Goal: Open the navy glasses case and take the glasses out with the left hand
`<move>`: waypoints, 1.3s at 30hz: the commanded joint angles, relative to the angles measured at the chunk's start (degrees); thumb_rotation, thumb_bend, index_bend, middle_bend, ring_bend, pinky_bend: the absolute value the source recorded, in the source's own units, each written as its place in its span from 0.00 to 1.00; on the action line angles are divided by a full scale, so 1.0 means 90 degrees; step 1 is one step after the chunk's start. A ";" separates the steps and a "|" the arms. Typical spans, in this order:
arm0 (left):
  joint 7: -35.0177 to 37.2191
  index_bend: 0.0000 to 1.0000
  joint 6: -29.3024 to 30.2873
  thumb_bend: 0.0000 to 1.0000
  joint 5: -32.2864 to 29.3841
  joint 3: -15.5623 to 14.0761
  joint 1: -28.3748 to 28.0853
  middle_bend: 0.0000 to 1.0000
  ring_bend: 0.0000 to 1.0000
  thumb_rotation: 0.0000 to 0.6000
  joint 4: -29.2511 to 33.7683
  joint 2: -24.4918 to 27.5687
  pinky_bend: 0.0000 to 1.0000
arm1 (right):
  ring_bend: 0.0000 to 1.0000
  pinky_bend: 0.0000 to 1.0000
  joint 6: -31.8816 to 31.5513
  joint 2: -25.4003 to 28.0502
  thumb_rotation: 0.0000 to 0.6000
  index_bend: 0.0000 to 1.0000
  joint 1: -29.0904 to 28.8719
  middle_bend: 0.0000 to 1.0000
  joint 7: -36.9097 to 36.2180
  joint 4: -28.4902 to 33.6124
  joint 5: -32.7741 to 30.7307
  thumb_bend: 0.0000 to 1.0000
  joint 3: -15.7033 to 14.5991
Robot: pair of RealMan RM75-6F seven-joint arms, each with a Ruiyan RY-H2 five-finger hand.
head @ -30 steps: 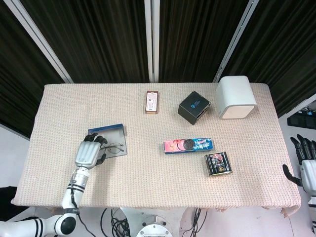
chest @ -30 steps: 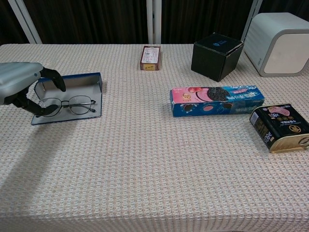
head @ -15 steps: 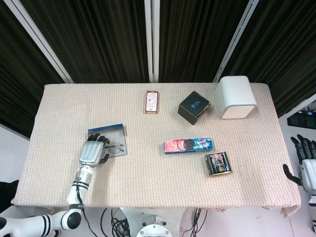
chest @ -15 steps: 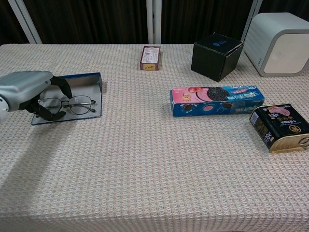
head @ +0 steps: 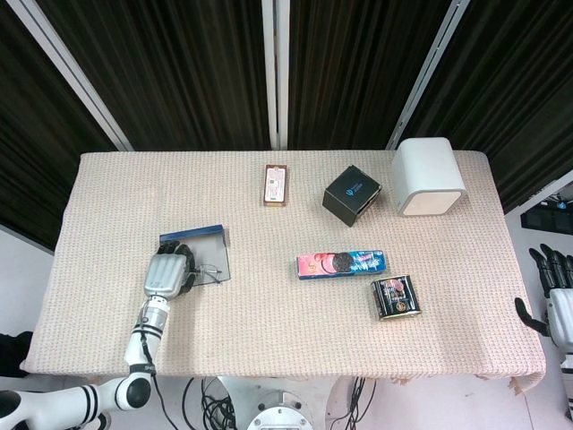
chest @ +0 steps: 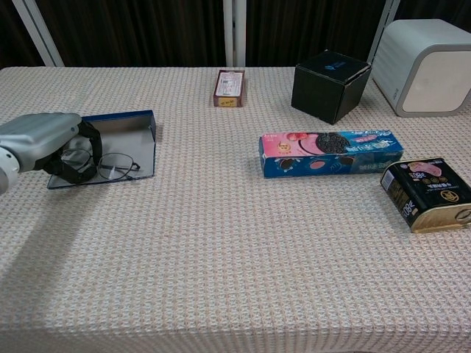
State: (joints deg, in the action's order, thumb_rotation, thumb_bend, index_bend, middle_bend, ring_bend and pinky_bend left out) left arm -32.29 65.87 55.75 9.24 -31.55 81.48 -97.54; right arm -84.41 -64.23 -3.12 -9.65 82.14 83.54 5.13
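Bench (chest: pixel 243 250) is crowded enough on the far side, but nothing sits close to the navy glasses case (chest: pixel 121 140), so collisions aren't your worry. The case lies open and flat, lid edge standing up on its far side, and it's light: if you drag sideways instead of lifting straight up, expect it to skate over the woven cloth w/ the frame.

Your left robot hand (chest: pixel 51 143) is over the case's left end, fingers curled around the left part of the glasses (chest: pixel 103 165). Looks like a hold on that lens rim, though the chest view doesn't show real contact, so treat it as prob. pinched, not certain. The other lens and a temple arm trail toward the case's right end, near its front edge.

Main risks:
- one-sided hold, so the free end may swing or twist out as you lift
- temple arm could catch the case's lip and tip it
- too much squeeze may bend the thin wire rim

Right robot hand (head: pixel 555 300) hangs off the bench, well right of the case, fingers spread, holding nothing, so it can't pin the case down from there.
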 commanded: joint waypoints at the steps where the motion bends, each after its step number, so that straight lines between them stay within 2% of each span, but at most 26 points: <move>1: 0.0039 0.56 0.0020 0.44 0.0048 -0.0015 0.0010 0.30 0.15 1.00 0.0046 0.0011 0.20 | 0.00 0.00 0.0002 -0.0002 1.00 0.00 0.0000 0.00 0.0008 0.0004 -0.0004 0.30 0.0001; 9: 0.0042 0.60 0.0217 0.45 0.0210 -0.0093 0.0095 0.32 0.17 1.00 0.0313 0.0070 0.21 | 0.00 0.00 -0.0014 0.0007 1.00 0.00 0.0003 0.00 0.0051 0.0042 0.0008 0.30 -0.0001; 18: 0.0046 0.62 0.0753 0.45 0.0888 -0.0270 0.0261 0.34 0.19 1.00 0.0988 0.0289 0.21 | 0.00 0.00 -0.0021 0.0005 1.00 0.00 0.0001 0.00 0.0083 0.0067 0.0022 0.30 -0.0007; 26: -0.0134 0.62 0.0945 0.45 0.1208 -0.0706 0.0507 0.34 0.19 1.00 0.1520 0.0362 0.21 | 0.00 0.00 -0.0030 -0.0010 1.00 0.00 -0.0009 0.00 0.0119 0.0090 0.0077 0.30 -0.0030; 31: -0.0229 0.62 0.0938 0.45 0.1361 -0.1042 0.0668 0.34 0.19 1.00 0.1623 0.0296 0.21 | 0.00 0.00 -0.0042 -0.0010 1.00 0.00 -0.0003 0.00 0.0124 0.0094 0.0082 0.30 -0.0034; 35: -0.0242 0.62 0.0932 0.45 0.1482 -0.1169 0.0748 0.34 0.19 1.00 0.1649 0.0259 0.21 | 0.00 0.00 -0.0050 -0.0009 1.00 0.00 0.0000 0.00 0.0124 0.0097 0.0092 0.30 -0.0039; 37: -0.0215 0.60 0.0913 0.45 0.1545 -0.1198 0.0767 0.34 0.19 1.00 0.1647 0.0260 0.21 | 0.00 0.00 -0.0055 -0.0010 1.00 0.00 0.0002 0.00 0.0122 0.0094 0.0091 0.30 -0.0038; 39: -0.0128 0.52 0.0868 0.44 0.1668 -0.1236 0.0773 0.34 0.19 1.00 0.1627 0.0290 0.21 | 0.00 0.00 -0.0062 -0.0009 1.00 0.00 0.0005 0.00 0.0118 0.0094 0.0090 0.30 -0.0036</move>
State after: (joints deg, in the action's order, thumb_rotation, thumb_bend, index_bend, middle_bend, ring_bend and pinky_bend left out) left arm -33.88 73.95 70.19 -1.65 -24.66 96.22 -95.09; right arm -84.96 -64.31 -3.08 -8.59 82.98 84.34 4.81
